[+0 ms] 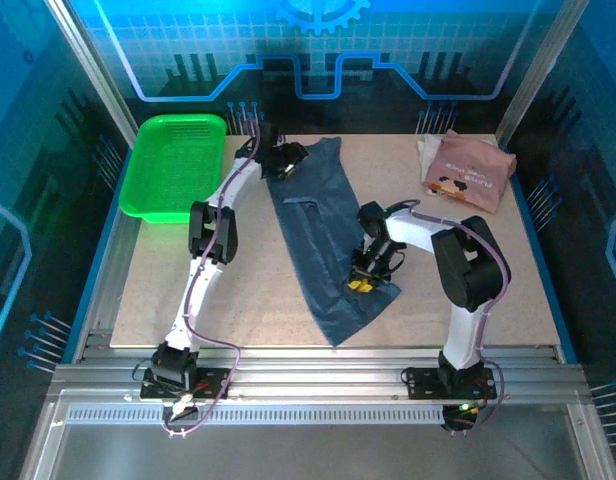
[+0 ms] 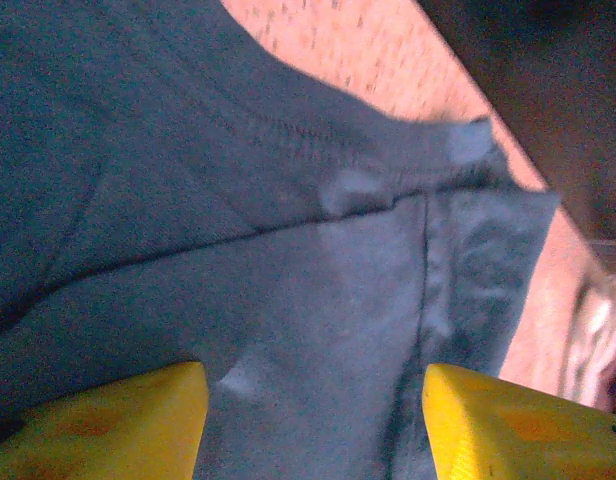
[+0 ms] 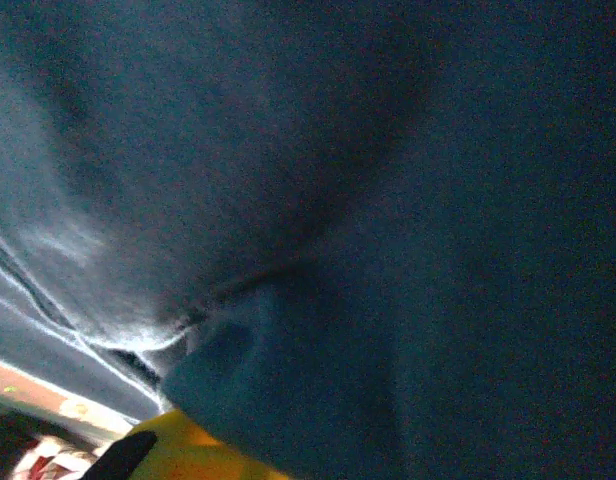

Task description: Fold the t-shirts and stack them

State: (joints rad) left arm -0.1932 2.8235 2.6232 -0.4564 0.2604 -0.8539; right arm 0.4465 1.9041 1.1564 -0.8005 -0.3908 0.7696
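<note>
The dark slate-blue t-shirt [image 1: 318, 240] lies as a long diagonal strip across the middle of the table. My left gripper [image 1: 285, 160] is over its far end, by the collar seam. In the left wrist view the left gripper [image 2: 313, 385] stands open, its yellow fingers [image 2: 138, 420] wide apart with flat blue cloth [image 2: 288, 250] showing between them. My right gripper [image 1: 362, 284] is at the shirt's near right edge, shut on a bunched fold of the cloth [image 3: 288, 380], which drapes over one yellow finger [image 3: 188, 455]. The dusty pink t-shirt [image 1: 468, 175] lies folded at the back right.
A bright green mesh basket [image 1: 173, 165] stands at the back left corner. Bare table [image 1: 258, 300] lies to the left of the blue shirt, and more bare table surface [image 1: 518, 290] lies to the right of the right arm. Metal rails run along the near edge [image 1: 308, 365].
</note>
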